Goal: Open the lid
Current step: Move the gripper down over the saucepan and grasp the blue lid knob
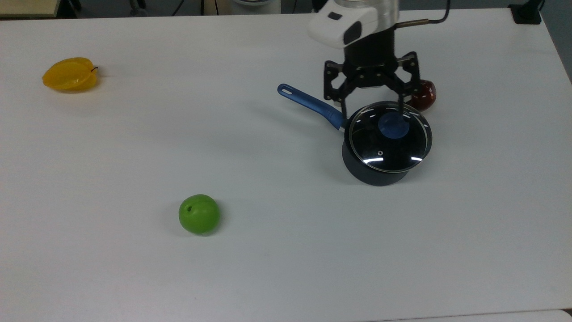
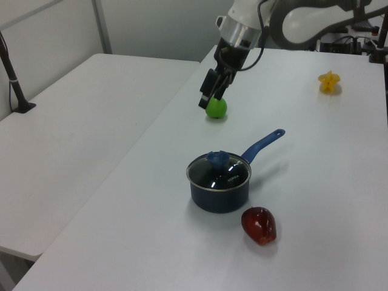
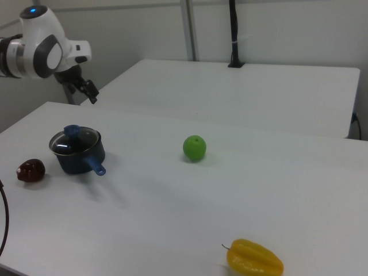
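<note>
So the round clear glass lid with the thin metal rim and blue centre knob is sitting flat on the dark saucepan with the blue handle, not lifted at all. Looks to me like we're in the approach step. The black two-finger gripper hangs above the lid, a bit toward the handle side, fingers spread wide and holding nothing, touching nothing as far as I can tell. Next move I'd guess: centre over the knob, drop down, pinch it. Just beside the saucepan, away from the handle, there's a dark red fruit; a green apple sits well apart.
</note>
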Controlling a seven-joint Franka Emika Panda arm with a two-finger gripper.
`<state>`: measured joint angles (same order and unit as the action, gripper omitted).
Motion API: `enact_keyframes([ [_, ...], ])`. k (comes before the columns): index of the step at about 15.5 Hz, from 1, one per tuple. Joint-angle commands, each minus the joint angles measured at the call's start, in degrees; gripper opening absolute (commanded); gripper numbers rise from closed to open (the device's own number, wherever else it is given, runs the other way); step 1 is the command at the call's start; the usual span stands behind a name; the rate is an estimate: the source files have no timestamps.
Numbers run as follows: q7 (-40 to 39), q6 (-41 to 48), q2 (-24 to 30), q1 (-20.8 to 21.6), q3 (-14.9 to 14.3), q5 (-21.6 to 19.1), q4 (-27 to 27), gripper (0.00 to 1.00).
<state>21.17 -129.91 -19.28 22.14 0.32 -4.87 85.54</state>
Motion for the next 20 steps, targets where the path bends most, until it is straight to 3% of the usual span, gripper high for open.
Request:
enact_keyframes([
  [1, 0.10, -3.51, -0.75, 4.39, -0.76, 1.43, 0.68, 1.00],
  [3, 0.10, -3.69, -1.98, 6.06, -0.68, 5.20, 1.55, 1.00],
  [7, -1.91, -6.32, -2.07, 7.04, -0.67, 6.54, 5.33, 1.00],
  [12, -7.89, -6.32, -1.99, 7.04, -0.67, 6.45, 7.53, 1.00],
  [20, -9.13, -6.50, -1.37, 7.04, -0.67, 6.36, 11.13, 1.00],
])
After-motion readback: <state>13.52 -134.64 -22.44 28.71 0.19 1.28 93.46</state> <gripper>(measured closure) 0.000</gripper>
